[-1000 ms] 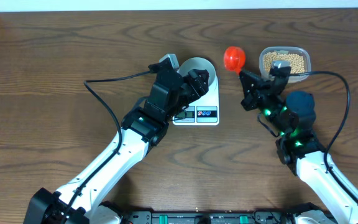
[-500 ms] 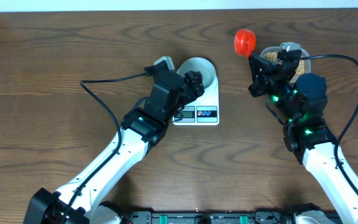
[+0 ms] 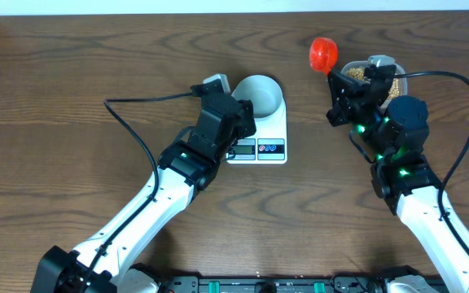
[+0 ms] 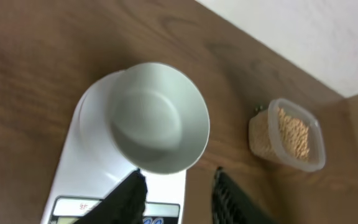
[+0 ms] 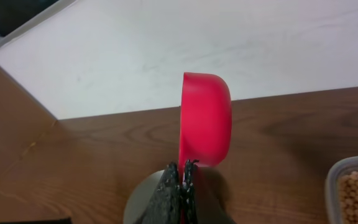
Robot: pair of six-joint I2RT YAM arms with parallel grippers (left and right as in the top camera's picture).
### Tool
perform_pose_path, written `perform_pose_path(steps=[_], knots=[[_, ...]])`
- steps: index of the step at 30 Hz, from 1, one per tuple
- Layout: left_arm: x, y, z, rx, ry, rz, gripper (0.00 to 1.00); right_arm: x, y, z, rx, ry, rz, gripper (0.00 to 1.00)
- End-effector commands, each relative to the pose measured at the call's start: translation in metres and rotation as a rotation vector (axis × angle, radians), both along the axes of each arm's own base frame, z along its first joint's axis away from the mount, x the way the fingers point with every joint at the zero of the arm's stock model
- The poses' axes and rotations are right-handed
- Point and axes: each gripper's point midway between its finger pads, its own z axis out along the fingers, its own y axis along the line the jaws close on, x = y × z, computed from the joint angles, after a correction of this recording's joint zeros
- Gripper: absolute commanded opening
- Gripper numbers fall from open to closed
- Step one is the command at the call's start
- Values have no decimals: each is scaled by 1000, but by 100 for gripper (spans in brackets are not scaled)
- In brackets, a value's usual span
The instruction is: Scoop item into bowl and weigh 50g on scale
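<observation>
The pale bowl [image 3: 261, 94] stands on the white scale [image 3: 273, 130], and the left wrist view shows the bowl [image 4: 157, 115] holds nothing. My left gripper [image 3: 236, 120] is open and empty just short of the bowl's near rim, over the scale [image 4: 82, 155]; its fingers [image 4: 179, 186] are apart. My right gripper [image 3: 338, 84] is shut on the handle of the red scoop [image 3: 322, 53] and holds it in the air left of the clear tub [image 3: 398, 80] of beans [image 3: 352, 75]. In the right wrist view the scoop [image 5: 207, 118] is tilted on its side; its inside is hidden.
The tub of beans also shows at the right in the left wrist view [image 4: 289, 134] and at the lower right in the right wrist view [image 5: 353, 193]. A white wall edge runs along the table's far side. Brown wooden tabletop surrounds everything.
My left gripper has moved only a little and is still at the bowl's near rim. My right arm has carried the scoop up and toward the far right, beside the tub.
</observation>
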Motion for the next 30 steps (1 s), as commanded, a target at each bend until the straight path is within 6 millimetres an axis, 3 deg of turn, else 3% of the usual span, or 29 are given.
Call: perform_pose_path(steps=[1, 4, 12, 19, 24, 30], knots=[[5, 9, 5, 100, -60, -30, 30, 7, -11, 15, -17, -46, -58, 1], [7, 14, 5, 136, -75, -45, 30, 7, -12, 18, -18, -58, -62, 1], [9, 16, 14, 225, -101, -101, 9, 8, -12, 23, -49, -93, -58, 1], [6, 18, 24, 275, -67, -128, 7, 10, -11, 18, -51, -81, -57, 1], [-13, 22, 6, 313, 45, -167, 7, 11, -11, 17, -51, -82, -57, 1], [-37, 5, -14, 368, 107, -329, 7, 11, -11, 19, -48, -92, -57, 1]])
